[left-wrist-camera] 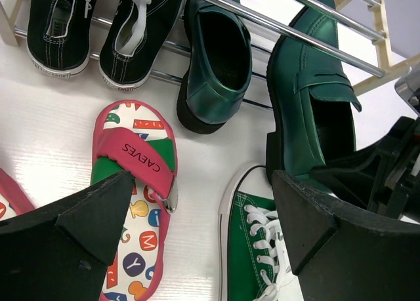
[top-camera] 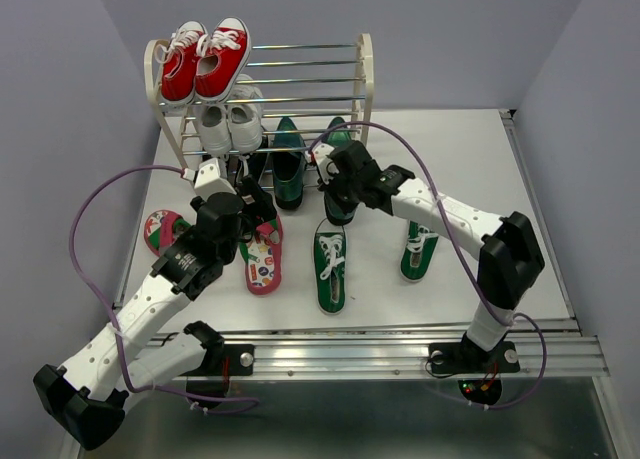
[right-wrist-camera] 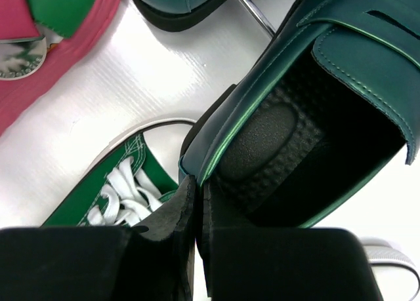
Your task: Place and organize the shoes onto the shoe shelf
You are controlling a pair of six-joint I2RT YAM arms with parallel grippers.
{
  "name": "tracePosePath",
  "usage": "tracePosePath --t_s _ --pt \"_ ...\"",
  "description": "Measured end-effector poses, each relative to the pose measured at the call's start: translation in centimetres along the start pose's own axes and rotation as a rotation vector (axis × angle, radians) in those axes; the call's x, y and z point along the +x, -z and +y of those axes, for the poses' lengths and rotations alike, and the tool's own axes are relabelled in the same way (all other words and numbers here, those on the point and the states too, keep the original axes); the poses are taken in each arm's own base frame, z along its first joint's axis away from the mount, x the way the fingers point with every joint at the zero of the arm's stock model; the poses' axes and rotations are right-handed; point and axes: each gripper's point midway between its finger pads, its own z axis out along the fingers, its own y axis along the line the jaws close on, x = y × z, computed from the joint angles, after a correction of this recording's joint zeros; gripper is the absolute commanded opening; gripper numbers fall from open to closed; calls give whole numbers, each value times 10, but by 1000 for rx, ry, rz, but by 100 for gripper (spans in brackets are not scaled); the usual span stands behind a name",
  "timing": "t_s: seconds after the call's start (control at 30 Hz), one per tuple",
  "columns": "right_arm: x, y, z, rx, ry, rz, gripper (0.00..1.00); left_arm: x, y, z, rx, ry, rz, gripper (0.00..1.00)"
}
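Observation:
My right gripper [top-camera: 336, 186] is shut on the heel wall of a dark green glossy loafer [right-wrist-camera: 315, 117], one finger inside the shoe and one outside [right-wrist-camera: 199, 183]. The loafer points toe-first at the bottom tier of the shoe shelf [top-camera: 365, 69]. The other loafer [top-camera: 289, 174] lies on the bottom rods [left-wrist-camera: 295, 29]. My left gripper [left-wrist-camera: 202, 183] is open and empty, above the gap between a pink-edged flip-flop [left-wrist-camera: 134, 183] and a green canvas sneaker [left-wrist-camera: 252, 248]. The second green sneaker [top-camera: 420, 249] and second flip-flop [top-camera: 163, 229] lie on the table.
Red sneakers [top-camera: 205, 59] sit on the shelf's top tier, white sneakers [top-camera: 228, 124] on the middle tier, and black sneakers [left-wrist-camera: 98, 25] on the left of the bottom tier. The table's front edge has a metal rail [top-camera: 350, 349]. Purple cables loop over both arms.

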Motion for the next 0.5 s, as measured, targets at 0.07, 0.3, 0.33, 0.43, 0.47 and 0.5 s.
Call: tracePosePath --t_s 0.07,0.3,0.33,0.43,0.47,0.5 --pt "0 -4 -3 1 -2 -1 1 0 0 0 -1 0 0 99" --pt "-5 -21 -12 -6 3 -23 1 0 0 1 -3 -1 -1 99" --pt "-7 -22 -13 -5 3 -29 1 0 0 1 -3 -1 -2 99" --pt "-12 -24 -16 -1 7 -47 1 0 0 1 -4 -1 -2 99" --pt "-15 -26 -19 4 5 -52 1 0 0 1 -4 -1 -2 99" --pt "-18 -27 -21 7 4 -58 1 0 0 1 -4 -1 -2 99"
